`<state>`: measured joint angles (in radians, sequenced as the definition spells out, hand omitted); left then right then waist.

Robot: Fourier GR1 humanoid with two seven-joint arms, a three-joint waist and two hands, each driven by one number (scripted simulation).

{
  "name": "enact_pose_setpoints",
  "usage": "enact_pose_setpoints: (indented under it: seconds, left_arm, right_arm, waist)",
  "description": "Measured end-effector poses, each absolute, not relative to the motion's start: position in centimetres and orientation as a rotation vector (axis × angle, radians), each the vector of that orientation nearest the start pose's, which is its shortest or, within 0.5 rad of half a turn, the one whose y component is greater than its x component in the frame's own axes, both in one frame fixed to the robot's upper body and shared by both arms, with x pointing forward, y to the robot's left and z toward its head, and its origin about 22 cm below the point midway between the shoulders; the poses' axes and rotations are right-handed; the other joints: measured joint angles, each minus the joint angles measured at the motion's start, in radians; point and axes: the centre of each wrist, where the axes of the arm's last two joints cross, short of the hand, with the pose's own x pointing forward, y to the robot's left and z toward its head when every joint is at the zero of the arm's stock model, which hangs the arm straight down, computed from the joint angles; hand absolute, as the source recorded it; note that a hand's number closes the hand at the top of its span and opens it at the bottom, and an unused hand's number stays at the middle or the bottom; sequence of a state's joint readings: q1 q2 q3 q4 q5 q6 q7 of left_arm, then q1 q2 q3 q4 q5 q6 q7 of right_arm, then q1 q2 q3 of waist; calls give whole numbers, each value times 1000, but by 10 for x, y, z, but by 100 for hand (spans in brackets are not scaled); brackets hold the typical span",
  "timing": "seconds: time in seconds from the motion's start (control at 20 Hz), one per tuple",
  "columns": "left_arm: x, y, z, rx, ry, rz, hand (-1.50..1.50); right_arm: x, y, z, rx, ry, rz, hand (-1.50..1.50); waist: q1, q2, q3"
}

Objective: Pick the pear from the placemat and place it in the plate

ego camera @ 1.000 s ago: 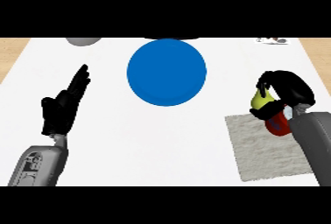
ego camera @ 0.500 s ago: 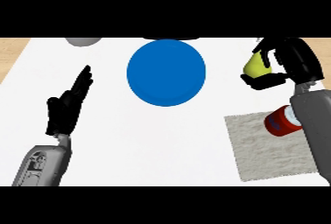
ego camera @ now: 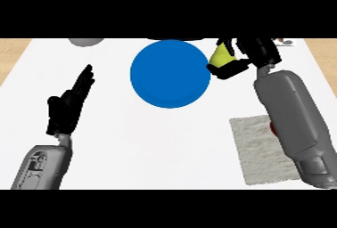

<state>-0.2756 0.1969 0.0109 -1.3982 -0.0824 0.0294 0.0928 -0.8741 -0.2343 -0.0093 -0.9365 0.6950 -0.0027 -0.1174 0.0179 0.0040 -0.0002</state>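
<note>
pear: yellow-green, most of it shows, rest hidden by black fingers. r hand is curled round it, up by the blue plate's upper-right rim, not over the plate's middle. vs 0.5 s ago: hand + pear have shifted left, closer to the plate; the r forearm now covers most of the red obj on the placemat. l hand unchanged at left, fingers straight, holding nothing.
</note>
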Motion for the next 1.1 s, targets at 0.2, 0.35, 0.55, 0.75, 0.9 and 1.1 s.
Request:
enact_pose_setpoints:
  seconds: [0.2, 0.35, 0.55, 0.75, 0.9, 1.1]
  left_arm:
    - [307, 245, 44, 203, -1565, -236, 0]
    - [310, 246, 48, 195, -1570, -244, 0]
    - [311, 242, 42, 189, -1575, -247, 0]
    - [315, 240, 50, 177, -1586, -260, 0]
    - [318, 236, 53, 167, -1592, -280, 0]
    - [318, 232, 55, 157, -1600, -293, 0]
  right_arm:
    - [433, -151, 130, -600, -1785, 943, 150]
    - [439, -125, 118, -568, -1766, 962, 150]
    - [440, -93, 107, -628, -1706, 1054, 150]
    - [441, -81, 94, -690, -1623, 1116, 150]
    - [441, -81, 82, -668, -1546, 1087, -150]
    - [440, -86, 69, -605, -1494, 1024, -150]
  waist:
    - [5, 1, 0]
    - [13, 5, 0]
    - [23, 9, 0]
    - [38, 14, 0]
    - [54, 19, 0]
    - [74, 24, 1]
